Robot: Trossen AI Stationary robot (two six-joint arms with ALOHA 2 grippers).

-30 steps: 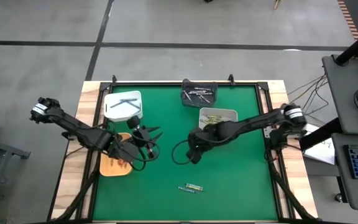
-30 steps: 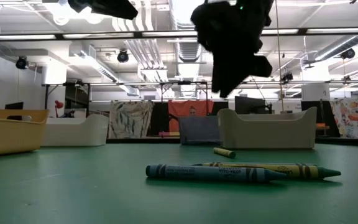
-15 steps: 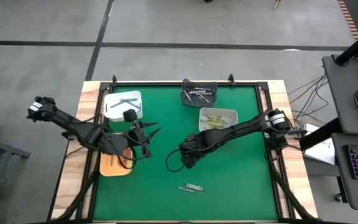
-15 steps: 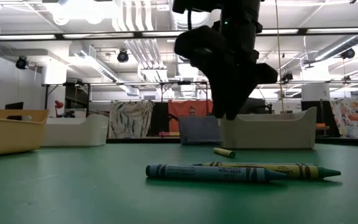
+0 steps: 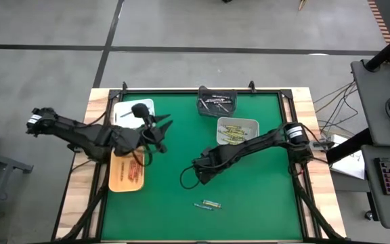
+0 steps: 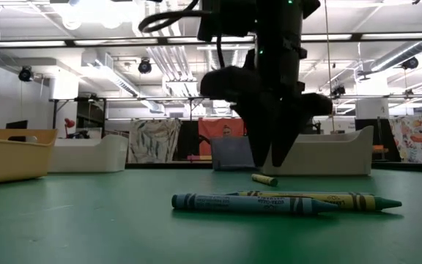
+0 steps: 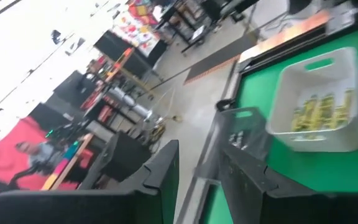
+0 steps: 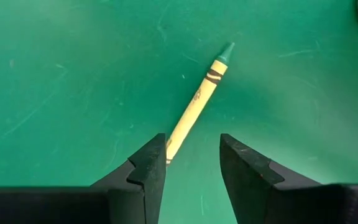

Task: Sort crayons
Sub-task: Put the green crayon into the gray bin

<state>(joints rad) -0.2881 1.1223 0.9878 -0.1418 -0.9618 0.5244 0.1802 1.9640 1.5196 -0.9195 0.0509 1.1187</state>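
Observation:
A yellow crayon (image 8: 197,99) with a green tip lies flat on the green mat. My right gripper (image 8: 191,142) hangs open just above it and points down. The crayon's blunt end lies between the fingertips, which do not touch it. The low view shows that gripper (image 6: 268,163) over the same crayon (image 6: 264,179). Two more crayons, a blue-green one (image 6: 247,204) and a yellow-green one (image 6: 321,199), lie side by side nearer the front edge. My left gripper (image 5: 162,127) is open with nothing between its fingers, raised by the white tray (image 5: 131,110).
An orange tray (image 5: 126,177) sits at the left. A dark grey tray (image 5: 217,102) stands at the far edge. A cream tray (image 5: 237,130) holds yellow crayons and lies right of centre. Open mat surrounds the two loose crayons (image 5: 208,203).
My right gripper has come down toward the mat and moved toward the near left, ending over the yellow crayon. My left gripper has risen from over the orange tray, gone toward the far edge beside the white tray, and rolled about its own axis.

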